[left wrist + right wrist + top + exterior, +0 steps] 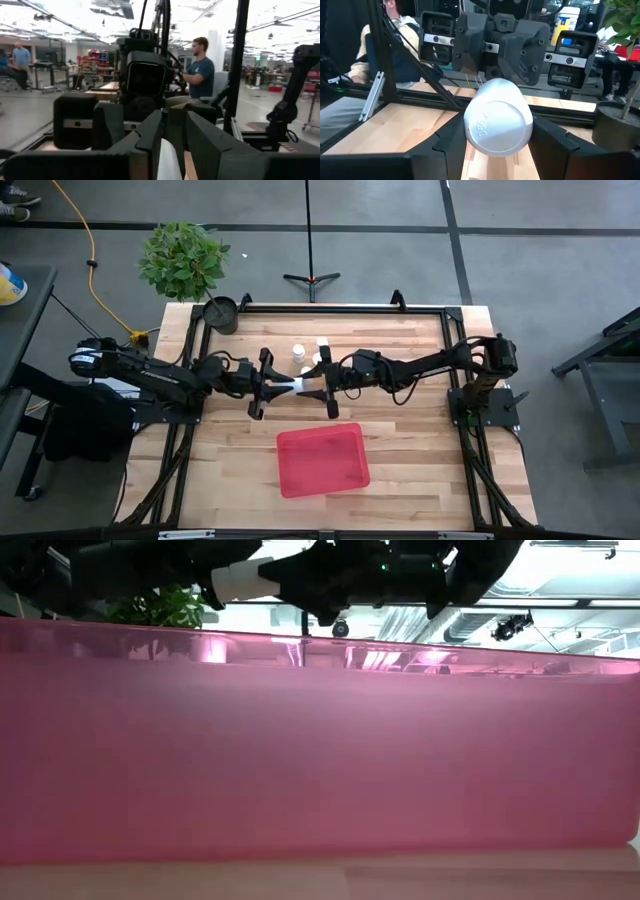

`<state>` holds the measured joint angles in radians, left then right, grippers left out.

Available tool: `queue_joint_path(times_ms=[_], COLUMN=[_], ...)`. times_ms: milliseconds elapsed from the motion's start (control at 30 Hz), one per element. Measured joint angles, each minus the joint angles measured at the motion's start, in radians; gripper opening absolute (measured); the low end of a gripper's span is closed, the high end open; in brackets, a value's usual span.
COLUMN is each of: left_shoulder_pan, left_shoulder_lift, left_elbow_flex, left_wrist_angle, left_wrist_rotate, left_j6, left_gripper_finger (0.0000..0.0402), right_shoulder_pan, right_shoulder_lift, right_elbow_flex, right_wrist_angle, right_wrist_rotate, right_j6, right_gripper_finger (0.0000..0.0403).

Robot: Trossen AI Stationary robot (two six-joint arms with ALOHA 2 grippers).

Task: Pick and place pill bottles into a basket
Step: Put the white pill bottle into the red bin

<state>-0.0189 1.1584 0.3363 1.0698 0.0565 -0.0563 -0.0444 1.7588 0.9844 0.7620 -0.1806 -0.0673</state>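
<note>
A white pill bottle (291,383) is held level in the air by my right gripper, above the table's middle and just beyond the red basket (322,460). My left gripper (283,384) comes at it from the table's left and my right gripper (306,388) from the right. Only the right one is shut on it. In the right wrist view the bottle's round white end (497,122) faces the camera. Several more pill bottles (297,352) stand on the table just beyond the grippers. The low view shows the bottle (245,580) above the basket's wall (320,740). My left gripper has its two part-open fingers just above the bottle's white body (168,159), coming level from the table's left, fingers along the bottle. The fingers hide which end they are near. My right gripper pinches the bottle's two sides (471,134) near the end that faces its camera. It comes level from the table's right, fingers along the bottle. The bottle lies level, clear of the table.
A small black pot (222,313) with a green plant (183,260) stands at the table's far left corner. A black frame runs along the table's edges (330,307). Bare wood lies to the left and right of the basket. People show in the room beyond the table.
</note>
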Motion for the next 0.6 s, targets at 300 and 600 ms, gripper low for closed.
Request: queue_joint_path(times_ms=[300, 600], left_shoulder_pan=[0.000, 0.000], left_shoulder_lift=[0.002, 0.002], left_elbow_flex=[-0.001, -0.002], left_wrist_angle=[-0.042, -0.094], left_wrist_rotate=[-0.082, -0.135], left_j6=[0.000, 0.000], left_gripper_finger=[0.0218, 0.0340], right_shoulder_pan=[0.006, 0.006], right_shoulder_lift=[-0.001, -0.004], right_elbow_flex=[0.001, 0.002], right_wrist_angle=[0.016, 0.018], right_wrist_rotate=[0.009, 0.008], right_j6=[-0.003, -0.011], right_gripper_finger=[0.0173, 0.0173])
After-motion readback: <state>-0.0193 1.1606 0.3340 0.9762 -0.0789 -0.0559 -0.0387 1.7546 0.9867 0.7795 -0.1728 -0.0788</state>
